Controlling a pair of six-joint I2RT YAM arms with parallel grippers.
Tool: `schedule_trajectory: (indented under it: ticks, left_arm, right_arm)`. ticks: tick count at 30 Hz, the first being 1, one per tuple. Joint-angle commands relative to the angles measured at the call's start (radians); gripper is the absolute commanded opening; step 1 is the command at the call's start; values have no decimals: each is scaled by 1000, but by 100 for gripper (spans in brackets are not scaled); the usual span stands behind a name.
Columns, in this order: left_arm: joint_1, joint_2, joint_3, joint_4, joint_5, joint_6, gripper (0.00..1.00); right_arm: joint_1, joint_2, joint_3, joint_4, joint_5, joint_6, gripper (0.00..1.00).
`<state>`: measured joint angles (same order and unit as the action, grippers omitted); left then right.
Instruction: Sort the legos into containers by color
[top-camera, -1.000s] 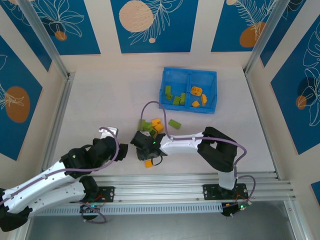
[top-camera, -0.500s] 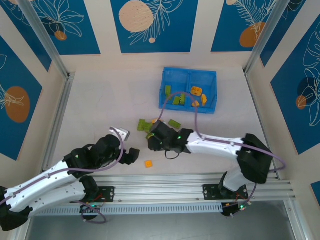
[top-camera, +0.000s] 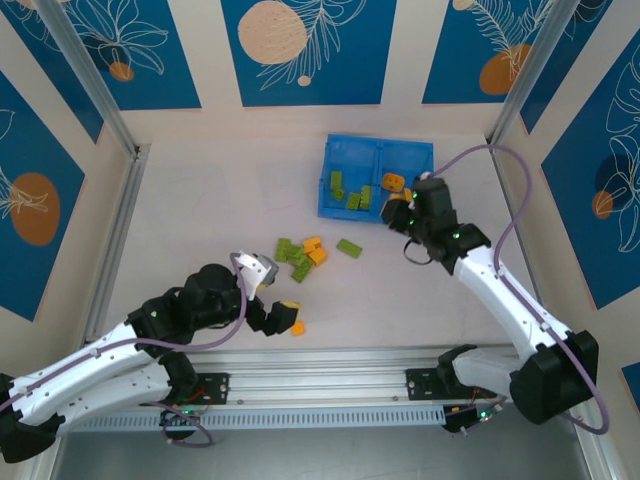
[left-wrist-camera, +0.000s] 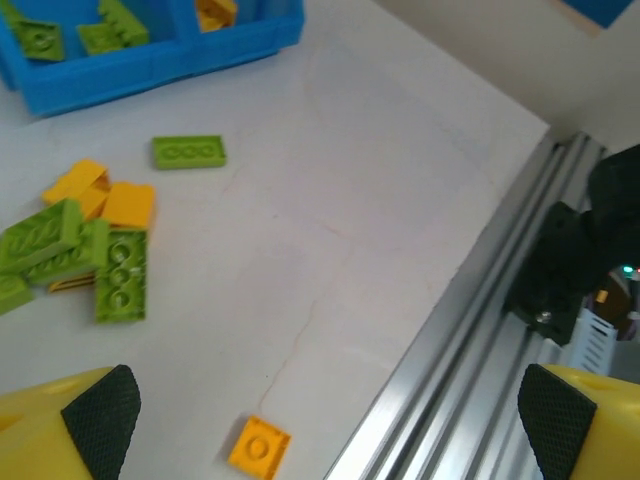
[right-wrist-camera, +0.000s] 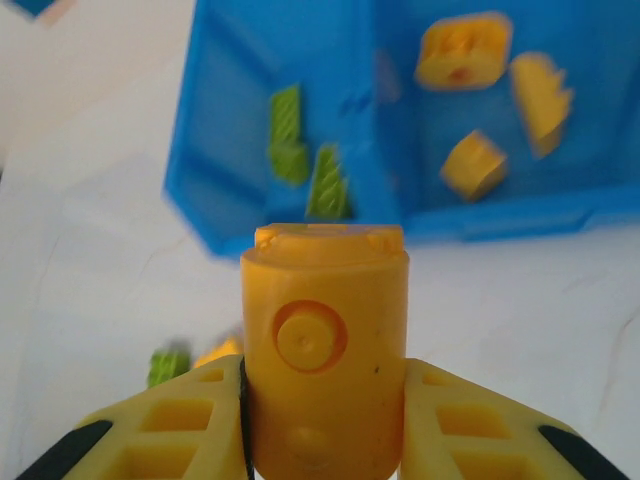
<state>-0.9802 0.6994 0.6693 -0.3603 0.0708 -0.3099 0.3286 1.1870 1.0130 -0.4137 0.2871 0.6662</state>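
orange-yellow studded plastic brick (right-wrist-camera: 325, 335) is clamped in your right tool (top-camera: 400, 213), just at the near wall of the bright blue plastic bin (top-camera: 378, 145); the wrist view puts its orange compartment (right-wrist-camera: 600, 60) ahead, slightly right. top view adds your left tool (top-camera: 280, 318): wide open, empty, beside a lone orange brick (top-camera: 297, 327) on the bench (top-camera: 200, 220).

Two containers (top-camera: 352, 160); about eight green legos (top-camera: 349, 247), seven orange legos (top-camera: 297, 327)

Legos (left-wrist-camera: 120, 275): moulded plastic, smooth, slight sheen.
Orange-yellow brick (right-wrist-camera: 325, 350) clamped in right gripper (right-wrist-camera: 325, 440): glossy plastic.
Bin (right-wrist-camera: 500, 225) beyond it: smooth blue plastic.
Tabletop (left-wrist-camera: 330, 180): pale, matt.
Rail (left-wrist-camera: 450, 330) beside left gripper (left-wrist-camera: 328, 415): brushed metal.
Pads (left-wrist-camera: 100, 415): black, textured.
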Motion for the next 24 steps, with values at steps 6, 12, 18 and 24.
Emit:
schedule_trajectory:
  ticks: [6,12,18,24]
  left_arm:
    - [-9,-11,-11,70,103,41,100]
    - [-9,-13,1,2,29,19,100]
    - [-9,-29,18,-93,-118,-28,100]
    - [-9,-25,30,-189,-304,-100,100]
  right_arm:
    - [-208,382,276,16,-99,-96,31]
    - [-236,714,553,-88,-188,-47,30]
    - [-235,870,691,-161,-188,19,33]
    - [-237,903,727,-197,-215,36,46]
